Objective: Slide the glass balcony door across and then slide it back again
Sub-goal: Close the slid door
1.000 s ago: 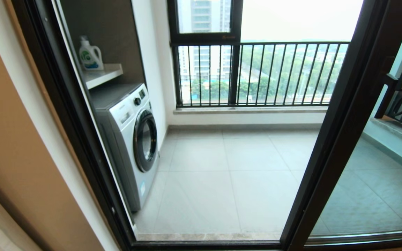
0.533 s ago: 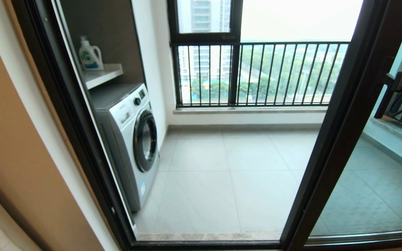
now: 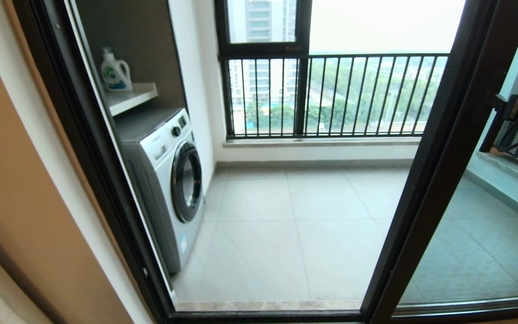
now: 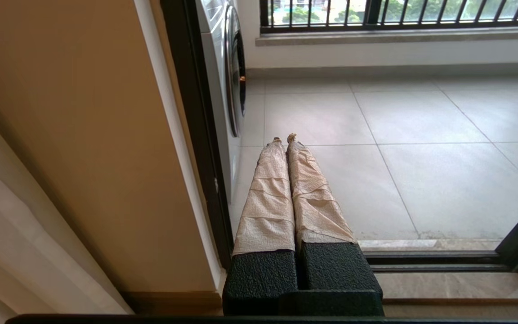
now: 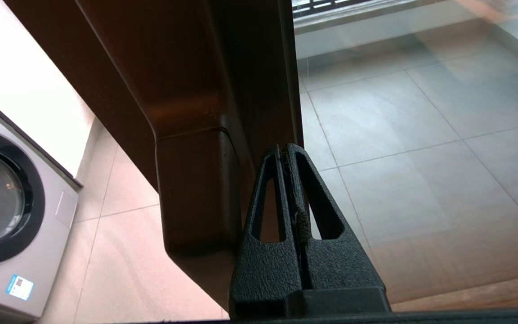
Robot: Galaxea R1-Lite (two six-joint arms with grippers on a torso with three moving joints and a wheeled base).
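Head view: the tiled balcony floor (image 3: 295,234) is seen through a wide opening, bounded on the left by the dark fixed frame (image 3: 83,148). The glass balcony door (image 3: 439,171) is slid over to the right side of the opening, its dark-brown edge upright slanting from the top right down to the sill, with its glass pane to the right of that upright. A washing machine (image 3: 169,184) is placed against the left wall of the balcony, under a shelf (image 3: 131,96) on which a detergent bottle (image 3: 115,72) stands. The black barred railing (image 3: 335,96) is set across the far window.

The right gripper (image 5: 286,150) is shown in its wrist view with jaws pressed together, tips close against the door's upright, just beside the bar pull handle (image 5: 196,189). The left gripper (image 4: 284,139) is held low by the left frame, its paper-wrapped fingers (image 4: 268,198) closed together on nothing.
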